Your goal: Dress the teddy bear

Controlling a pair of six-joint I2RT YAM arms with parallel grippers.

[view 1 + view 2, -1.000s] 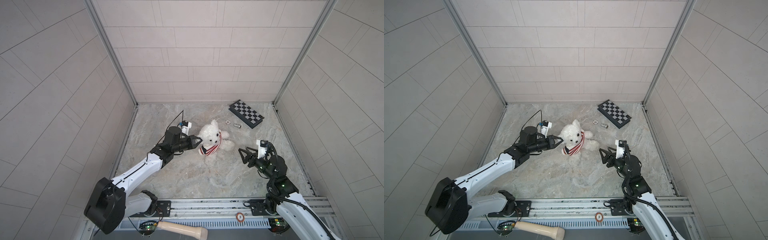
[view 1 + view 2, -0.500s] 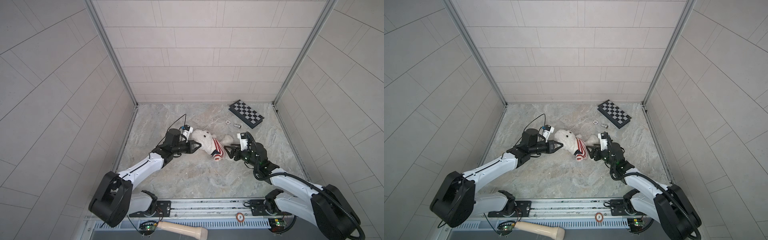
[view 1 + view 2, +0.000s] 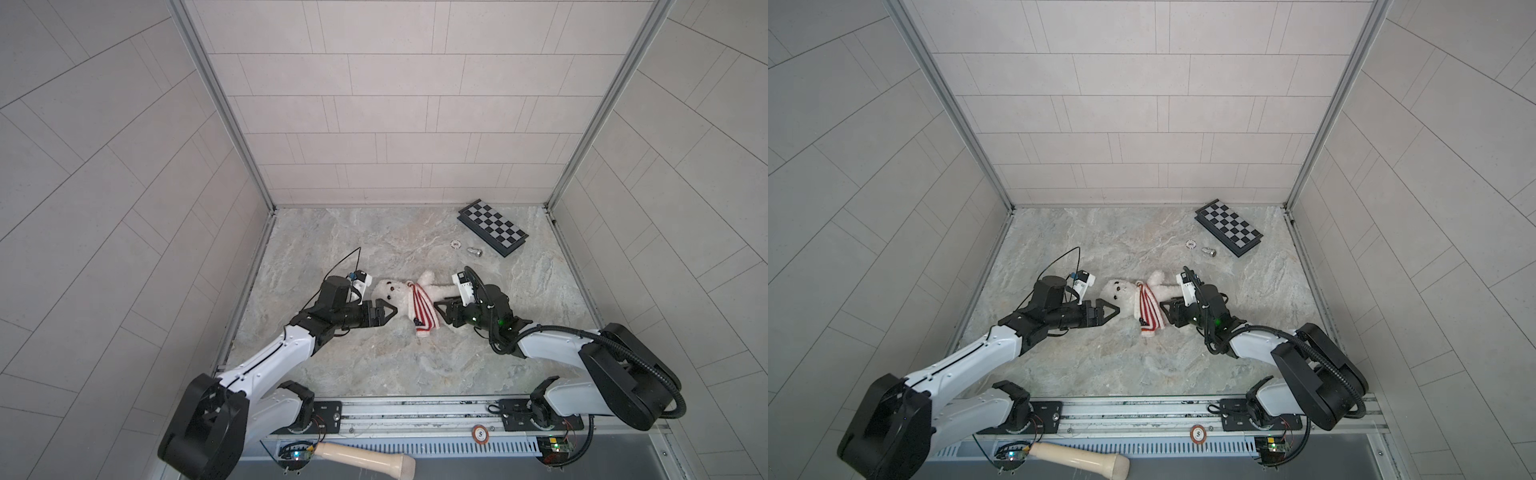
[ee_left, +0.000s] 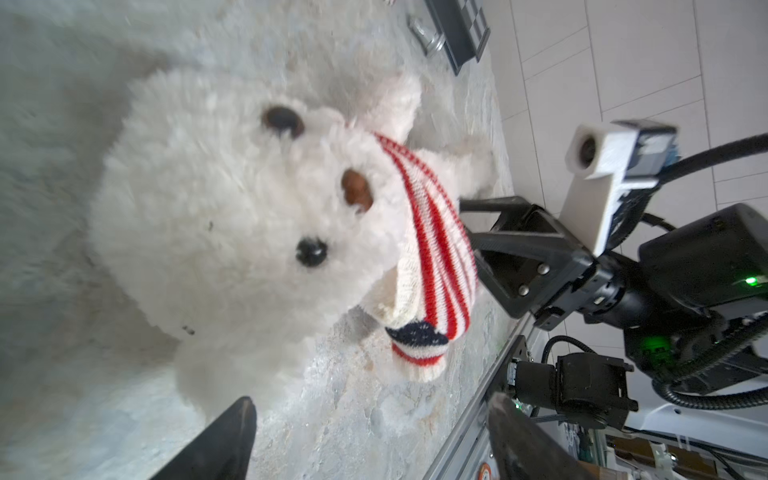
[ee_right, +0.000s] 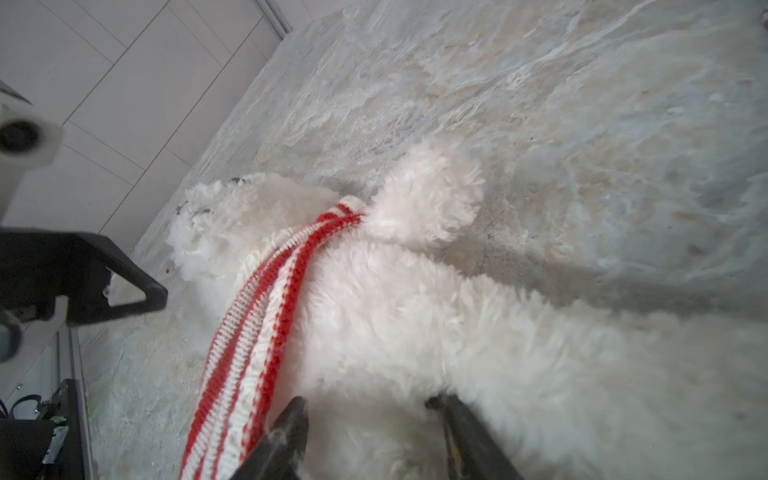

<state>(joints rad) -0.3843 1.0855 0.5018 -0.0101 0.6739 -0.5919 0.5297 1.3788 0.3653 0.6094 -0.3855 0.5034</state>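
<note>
The teddy bear (image 3: 392,293) lies in the middle of the desk (image 3: 374,365), head to the left. A red-and-white striped garment (image 3: 420,309) is bunched across its neck and chest. The left gripper (image 3: 388,311) sits just near of the head, jaws spread wide and empty. The right gripper (image 3: 440,309) reaches in from the right, jaws partly apart astride the body fur. I cannot tell whether they pinch it.
</note>
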